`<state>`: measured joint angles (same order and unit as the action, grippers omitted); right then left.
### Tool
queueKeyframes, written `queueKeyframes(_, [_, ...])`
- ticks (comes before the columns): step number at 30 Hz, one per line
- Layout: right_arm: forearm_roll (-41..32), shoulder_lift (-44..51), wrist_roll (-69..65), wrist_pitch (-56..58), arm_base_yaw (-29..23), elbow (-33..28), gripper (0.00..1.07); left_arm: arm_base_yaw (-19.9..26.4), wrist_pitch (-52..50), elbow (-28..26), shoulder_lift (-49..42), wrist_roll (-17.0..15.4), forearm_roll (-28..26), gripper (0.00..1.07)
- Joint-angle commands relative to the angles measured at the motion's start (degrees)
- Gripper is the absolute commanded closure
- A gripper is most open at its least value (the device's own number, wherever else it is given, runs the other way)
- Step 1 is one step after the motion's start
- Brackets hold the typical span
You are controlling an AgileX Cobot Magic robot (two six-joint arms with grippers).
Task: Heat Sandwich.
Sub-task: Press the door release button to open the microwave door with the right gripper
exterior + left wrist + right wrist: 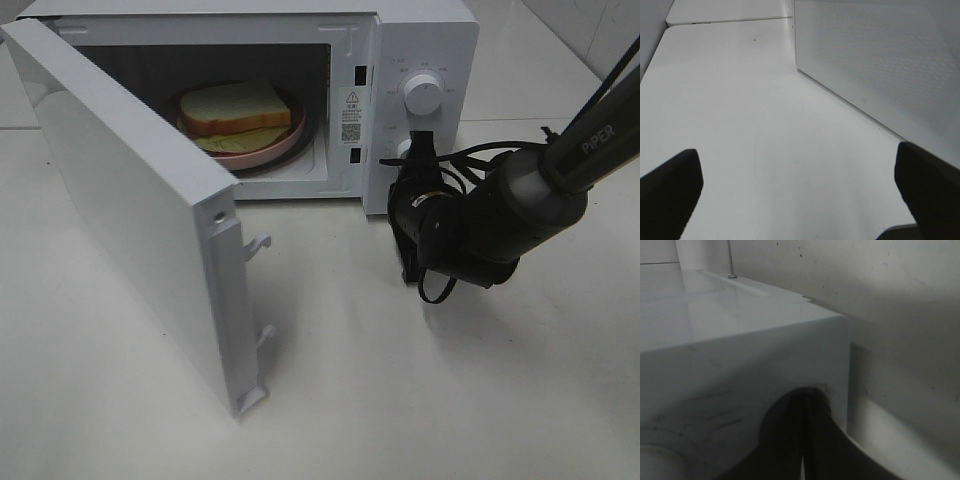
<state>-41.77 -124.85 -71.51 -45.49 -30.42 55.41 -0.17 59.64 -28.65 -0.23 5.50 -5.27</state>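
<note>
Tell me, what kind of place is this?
Probably a robot lab set up like a kitchen: a white microwave holding a sandwich on a pink plate, a white table, and a black robot arm.

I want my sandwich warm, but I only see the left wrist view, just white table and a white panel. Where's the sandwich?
Observer: The sandwich lies on a pink plate inside the microwave.
Operator: Is the door shut?
Observer: No, the door stands wide open.
Operator: Where's the other arm?
Observer: Its fingers are shut, at the panel below the big knob.
</note>
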Motion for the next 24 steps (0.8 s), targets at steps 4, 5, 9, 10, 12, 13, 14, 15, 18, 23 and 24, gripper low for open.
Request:
queueKeyframes(4, [6.47,0.23,0.11,-8.88,3.04,5.96,1.07,0.11,-0.29,0.23,-1.2,-0.17,-0.29,0.07])
queueKeyframes(5, [6.53,0.29,-0.06,-8.02,3.04,5.96,1.07,0.11,-0.29,0.23,-1.2,-0.17,-0.29,0.07])
queueKeyframes(9, [6.53,1.72,0.0,-2.92,2.69,5.56,1.07,0.11,-0.29,0.23,-1.2,-0.17,-0.29,0.07])
queueKeyframes(10, [6.36,2.23,0.06,-2.29,2.46,5.16,1.07,0.11,-0.29,0.23,-1.2,-0.17,-0.29,0.07])
queueKeyframes(12, [6.36,2.64,0.06,-2.06,2.46,4.76,1.07,0.11,-0.29,0.23,-1.2,-0.17,-0.29,0.07])
queueKeyframes(13, [6.59,3.27,-0.06,-0.86,2.06,3.61,1.07,0.11,-0.29,0.23,-1.2,-0.17,-0.29,0.07])
queueKeyframes(14, [6.59,3.5,-0.06,-0.29,1.6,2.98,1.07,0.11,-0.29,0.23,-1.2,-0.17,-0.29,0.07])
queueKeyframes(15, [6.65,3.61,-0.17,0.11,1.55,2.23,1.07,0.11,-0.29,0.23,-1.2,-0.17,-0.29,0.07])
queueKeyframes(18, [6.99,4.07,-1.6,0.4,0.52,0.11,1.07,0.11,-0.29,0.23,-1.2,-0.17,-0.29,0.07])
queueKeyframes(23, [9.22,4.93,-5.39,-0.17,-1.03,-3.38,1.07,0.11,-0.29,0.23,-1.2,-0.17,-0.29,0.07])
queueKeyframes(24, [9.57,5.16,-5.73,-0.29,-1.26,-3.95,1.07,0.11,-0.29,0.23,-1.2,-0.17,-0.29,0.07])
